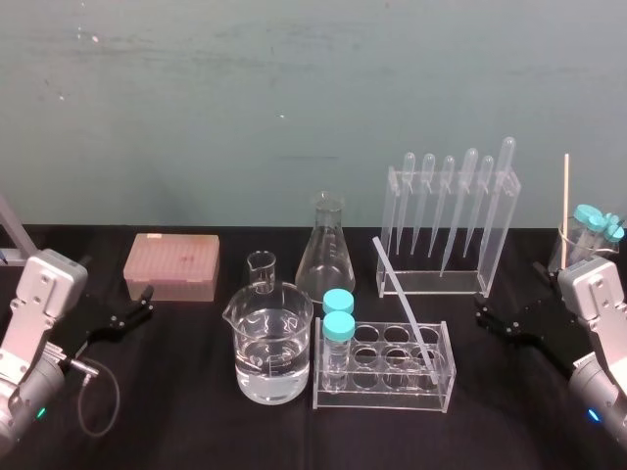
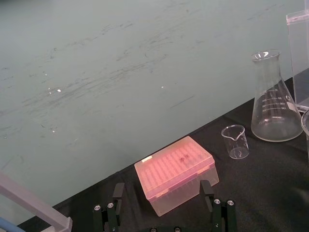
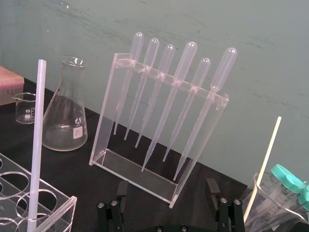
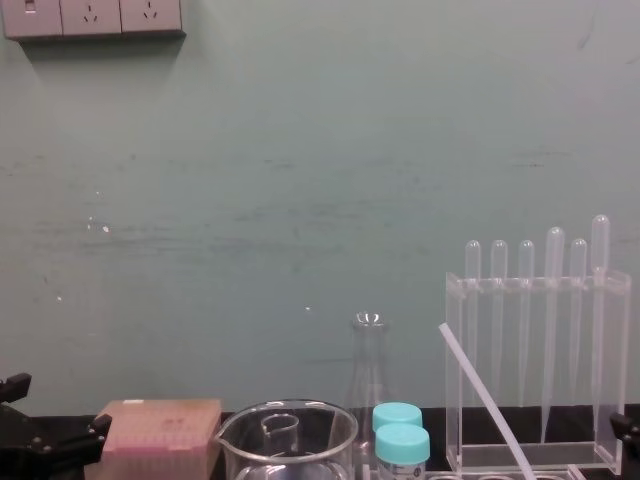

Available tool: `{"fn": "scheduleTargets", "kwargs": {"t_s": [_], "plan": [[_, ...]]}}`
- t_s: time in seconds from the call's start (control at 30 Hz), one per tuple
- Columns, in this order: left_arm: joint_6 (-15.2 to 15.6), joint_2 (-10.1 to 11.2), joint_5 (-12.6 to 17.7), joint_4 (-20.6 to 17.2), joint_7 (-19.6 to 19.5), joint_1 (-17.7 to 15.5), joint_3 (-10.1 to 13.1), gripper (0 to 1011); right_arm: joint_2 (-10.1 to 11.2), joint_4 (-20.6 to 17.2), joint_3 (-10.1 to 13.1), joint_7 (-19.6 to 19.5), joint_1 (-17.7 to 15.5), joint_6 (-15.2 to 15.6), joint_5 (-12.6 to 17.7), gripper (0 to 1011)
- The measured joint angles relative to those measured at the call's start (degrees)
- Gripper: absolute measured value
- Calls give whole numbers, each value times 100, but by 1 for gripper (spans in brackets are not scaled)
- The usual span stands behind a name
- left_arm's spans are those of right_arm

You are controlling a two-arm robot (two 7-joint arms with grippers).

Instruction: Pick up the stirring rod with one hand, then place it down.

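Both wrist views show what the head view leaves unclear: the right gripper [image 1: 486,316] and the left gripper [image 1: 143,303] are spread wide and empty. The stirring rod [image 1: 405,305] stands near the right gripper's left; its lower end is in the tube rack [image 1: 384,394]; its long axis tilts steeply, top leaning away toward the flask [image 1: 326,257]; bare black table [image 1: 509,392] lies between.

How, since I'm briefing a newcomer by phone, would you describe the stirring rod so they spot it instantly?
Find the low clear tube rack at the front middle of the table, holding two teal-capped tubes. The stirring rod stands in its right end, leaning left. Unlike the pipettes hanging behind, it is plain, straight and bulbless.
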Motion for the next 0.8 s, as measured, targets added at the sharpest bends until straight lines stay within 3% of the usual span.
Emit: {"fn": "scheduleTargets", "kwargs": {"t_s": [0.8], "plan": [[0,0,0,0,0,0,0,1000,0,0,0,0,0,0,0,1004]]}}
